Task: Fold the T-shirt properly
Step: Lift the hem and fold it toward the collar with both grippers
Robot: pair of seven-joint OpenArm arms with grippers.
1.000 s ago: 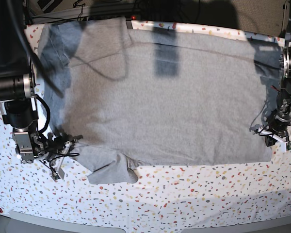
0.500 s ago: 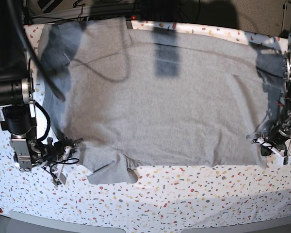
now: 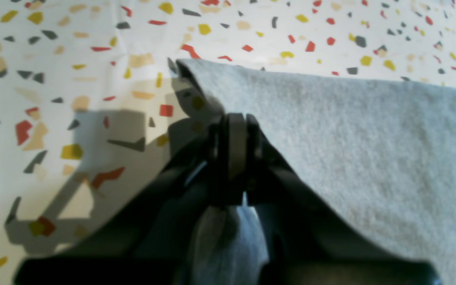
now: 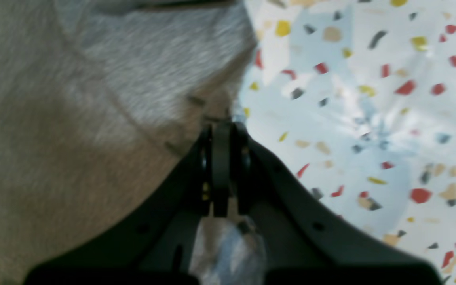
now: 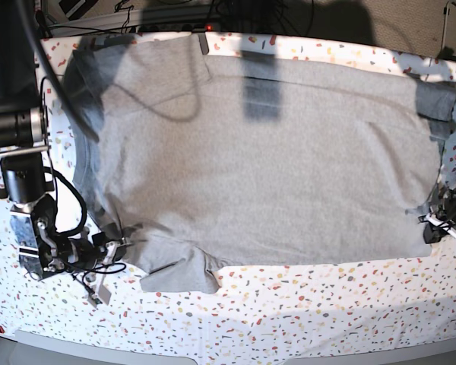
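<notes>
Tabletop under a white cloth speckled with red, yellow, grey and black flecks, wrinkled in places. Dark cables and gear bunched past the far edge. T-shirt, plain heather grey, spread flat over most of the cloth, one sleeve poking toward the near edge, shadows crossing the fabric. Left gripper at the base view's right edge, pressed together on a corner of the shirt's hem. Right gripper at that view's lower left, likewise pinching grey fabric at the shirt's edge.
</notes>
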